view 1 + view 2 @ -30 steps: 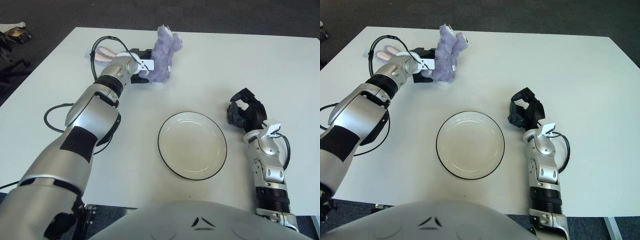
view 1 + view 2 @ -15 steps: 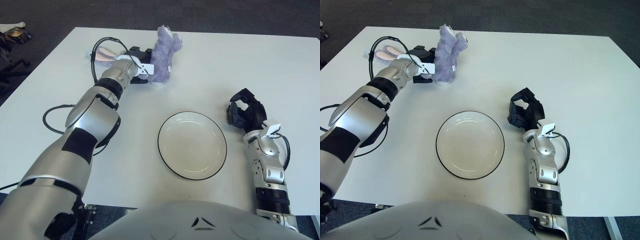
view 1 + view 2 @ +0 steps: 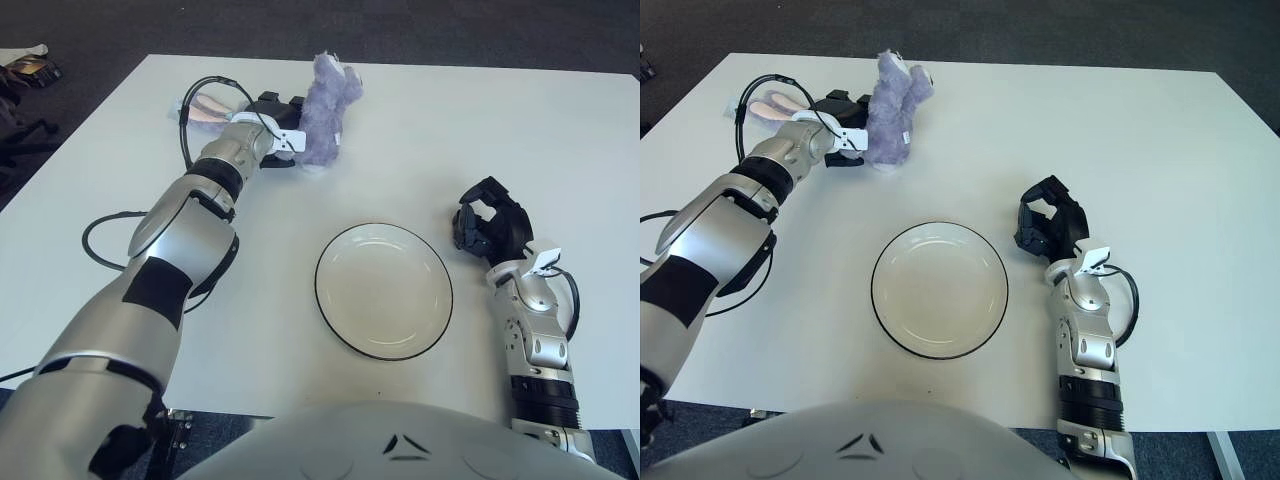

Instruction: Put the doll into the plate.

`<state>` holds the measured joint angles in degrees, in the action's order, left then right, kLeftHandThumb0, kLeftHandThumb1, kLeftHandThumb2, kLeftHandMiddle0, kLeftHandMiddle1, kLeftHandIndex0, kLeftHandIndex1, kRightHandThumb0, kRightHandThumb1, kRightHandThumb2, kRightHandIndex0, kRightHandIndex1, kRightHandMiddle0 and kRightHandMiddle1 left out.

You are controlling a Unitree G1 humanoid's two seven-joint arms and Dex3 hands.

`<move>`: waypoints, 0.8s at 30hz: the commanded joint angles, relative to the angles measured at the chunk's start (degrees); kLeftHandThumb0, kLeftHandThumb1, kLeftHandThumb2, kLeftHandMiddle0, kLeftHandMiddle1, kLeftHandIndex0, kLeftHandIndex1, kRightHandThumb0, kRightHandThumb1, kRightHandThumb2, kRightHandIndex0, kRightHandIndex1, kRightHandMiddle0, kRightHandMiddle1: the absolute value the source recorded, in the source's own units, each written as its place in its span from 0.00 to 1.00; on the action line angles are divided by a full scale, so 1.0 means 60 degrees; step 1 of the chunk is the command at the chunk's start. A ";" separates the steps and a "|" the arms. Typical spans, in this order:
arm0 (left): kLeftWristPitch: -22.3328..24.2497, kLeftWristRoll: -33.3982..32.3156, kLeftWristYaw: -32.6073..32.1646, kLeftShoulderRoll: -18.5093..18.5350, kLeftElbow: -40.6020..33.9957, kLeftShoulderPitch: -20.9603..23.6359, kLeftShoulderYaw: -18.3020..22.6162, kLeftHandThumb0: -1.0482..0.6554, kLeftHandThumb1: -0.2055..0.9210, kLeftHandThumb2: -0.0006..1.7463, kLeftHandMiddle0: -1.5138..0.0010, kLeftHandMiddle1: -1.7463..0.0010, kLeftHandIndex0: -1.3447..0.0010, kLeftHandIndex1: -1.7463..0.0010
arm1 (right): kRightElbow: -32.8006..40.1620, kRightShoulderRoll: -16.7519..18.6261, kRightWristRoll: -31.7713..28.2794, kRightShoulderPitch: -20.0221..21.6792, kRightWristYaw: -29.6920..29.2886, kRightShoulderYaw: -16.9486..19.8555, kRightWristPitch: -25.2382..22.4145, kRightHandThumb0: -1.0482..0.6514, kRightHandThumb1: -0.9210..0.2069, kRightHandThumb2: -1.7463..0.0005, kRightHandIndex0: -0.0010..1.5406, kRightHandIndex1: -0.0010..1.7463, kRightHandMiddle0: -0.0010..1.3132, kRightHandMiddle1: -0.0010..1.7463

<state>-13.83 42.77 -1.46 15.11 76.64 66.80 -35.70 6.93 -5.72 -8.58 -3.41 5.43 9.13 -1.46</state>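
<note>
doll (image 3: 327,112) lies at the far left of the table, left hand (image 3: 277,132) pressed to its left flank with grip unclear, plate (image 3: 383,291) well nearer and rightward, curled empty right hand (image 3: 489,227) beyond it.

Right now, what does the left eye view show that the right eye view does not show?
Only the left eye view: dark clutter on the floor past the table's far left corner. Only the right eye view: the far right corner of the table and the floor beyond its right edge. Both: the purple doll at the far side, the left hand against it, the empty plate in the middle, and the right hand, curled, to the right of the plate.
</note>
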 commanded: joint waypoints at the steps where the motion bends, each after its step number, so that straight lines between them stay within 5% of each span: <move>1: -0.0013 0.0205 0.0008 -0.0104 0.0224 -0.0566 -0.0177 0.66 0.27 0.81 0.90 0.26 1.00 0.12 | -0.0422 0.0117 -0.0095 -0.0343 0.0036 -0.0029 -0.0208 0.36 0.39 0.36 0.83 1.00 0.37 1.00; 4: -0.0042 0.0275 -0.0201 -0.0091 0.0226 -0.0583 -0.0228 0.66 0.29 0.81 0.87 0.18 0.96 0.06 | -0.0444 0.0116 -0.0092 -0.0334 0.0052 -0.0035 -0.0178 0.36 0.39 0.36 0.83 1.00 0.37 1.00; 7: -0.0057 0.0268 -0.0317 -0.0084 0.0236 -0.0609 -0.0207 0.79 0.55 0.63 0.76 0.09 0.86 0.02 | -0.0462 0.0104 -0.0100 -0.0326 0.0079 -0.0042 -0.0169 0.36 0.39 0.36 0.82 1.00 0.37 1.00; 12: -0.0056 0.0026 -0.0365 -0.0099 0.0249 -0.0673 0.0040 0.65 0.36 0.77 0.52 0.17 0.60 0.00 | -0.0489 0.0070 -0.0155 -0.0307 0.0197 -0.0036 -0.0184 0.36 0.39 0.36 0.82 1.00 0.37 1.00; 24: -0.0125 -0.0442 -0.0397 -0.0114 0.0207 -0.0770 0.0609 0.62 0.19 0.91 0.41 0.14 0.51 0.00 | -0.0602 0.0041 -0.0127 -0.0228 0.0208 0.0011 -0.0265 0.36 0.39 0.36 0.82 1.00 0.37 1.00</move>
<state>-14.09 40.57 -5.30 14.99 76.61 65.81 -32.27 5.94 -5.85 -8.70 -2.95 6.54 9.21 -0.96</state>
